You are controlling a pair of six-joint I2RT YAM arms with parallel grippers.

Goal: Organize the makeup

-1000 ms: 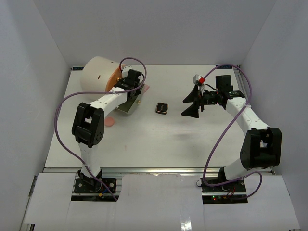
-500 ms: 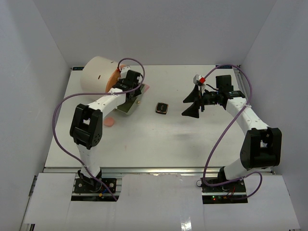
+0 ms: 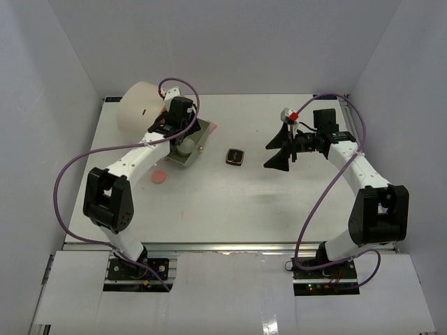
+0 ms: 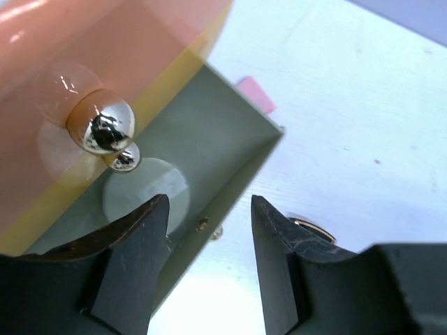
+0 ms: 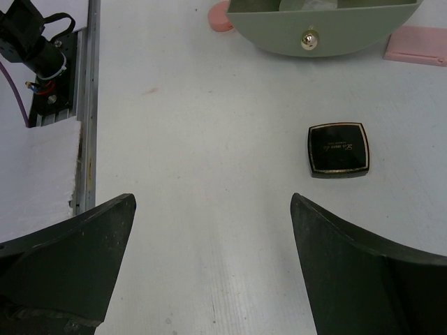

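Now the left gripper (image 4: pixel 207 207) hangs open over the green drawer (image 4: pixel 230 150) and holds nothing. A jar (image 4: pixel 143 195) lies inside the drawer, just under the fingers (image 4: pixel 140 237). I think the jar is being put away. To do it well, the left arm (image 3: pixel 136 155) should lift straight up, so it does not bump the drawer wall or the gold knob (image 4: pixel 105 129). The compact (image 5: pixel 338 149) lies on the table (image 5: pixel 174 139) near the drawer front, so it is likely next. The right gripper (image 5: pixel 213 202) is wide open and empty, off to one side of the compact.

Since a second ago, the left arm has swung its elbow out to the left. The jar shows from the top now. The right arm (image 3: pixel 353 164) and compact have not moved.
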